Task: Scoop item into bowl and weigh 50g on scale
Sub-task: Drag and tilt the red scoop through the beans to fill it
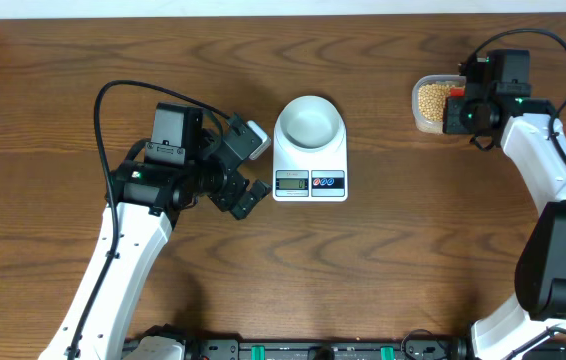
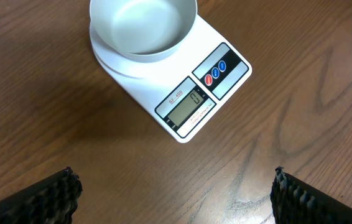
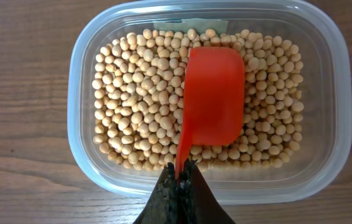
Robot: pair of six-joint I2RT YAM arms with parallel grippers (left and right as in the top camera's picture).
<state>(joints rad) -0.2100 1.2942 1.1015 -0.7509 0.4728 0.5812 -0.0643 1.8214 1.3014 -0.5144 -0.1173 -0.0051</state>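
Gripping the red scoop (image 3: 213, 93) by its thin handle, your right jaws are pinched tight on the very tail end. That is where trouble starts: on so narrow a stem, a loaded scoop could twist or droop and shed beans (image 3: 132, 106) on the way across. The scoop lies on top of the beans in the clear tub (image 3: 79, 74), and its visible face carries none, so I judge the first scoop not yet taken. Dig too steeply and you may shove the light tub along the bench (image 1: 383, 260) instead of filling up. Push too fast and grains will jump the rim.

The bowl (image 1: 309, 120) sits empty on the scale (image 2: 191, 106), whose display reads zero. In the overhead view it is at about 8 o'clock from the tub and well apart from it, and that stretch of bench is where a spill would land. A heaped scoop could overshoot the target, so tip gradually. Leaning on the bowl would falsify the reading.

Your left jaws stand wide and hold nothing, hovering just beside the scale at its 9 o'clock. Nothing lies between tub and bowl, and the left arm is on the far side, off the route.
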